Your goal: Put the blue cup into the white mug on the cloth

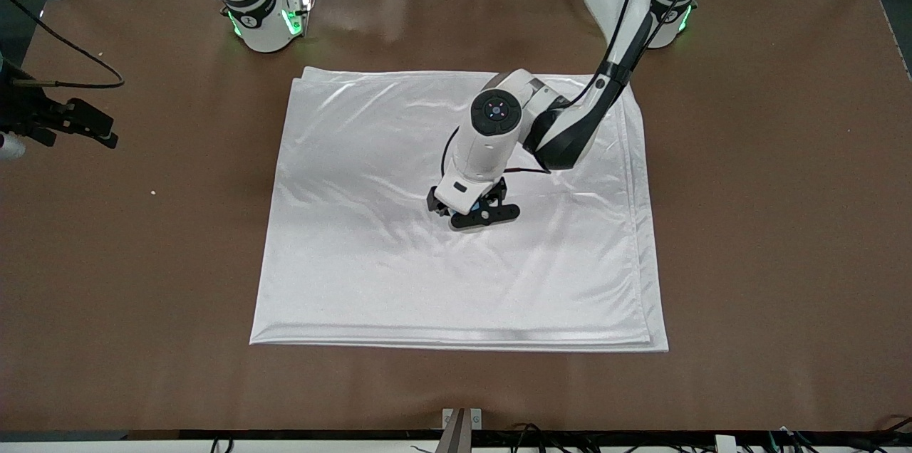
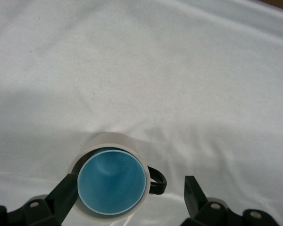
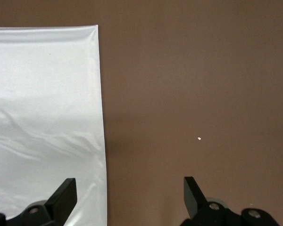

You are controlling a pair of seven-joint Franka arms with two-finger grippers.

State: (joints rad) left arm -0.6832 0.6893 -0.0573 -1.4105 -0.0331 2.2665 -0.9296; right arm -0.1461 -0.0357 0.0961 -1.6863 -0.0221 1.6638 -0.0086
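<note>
Table [image 1: 748, 225] | cloth [image 1: 356, 261] mid | left end effector [image 2: 129, 200] open | right end effector [image 3: 129, 197] open

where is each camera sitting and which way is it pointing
Front view: high across the table, facing both bases; shows the cloth, both arms, and the left pincer low over mid-cloth.
Left wrist view: on the left wrist, looking down at the blue cup nested in the white mug; its open fingers show.
Right wrist view: on the waiting right arm, looking down at the cloth's edge and bare table; open right pincer shows.
Shared: all three views show the cloth.
</note>
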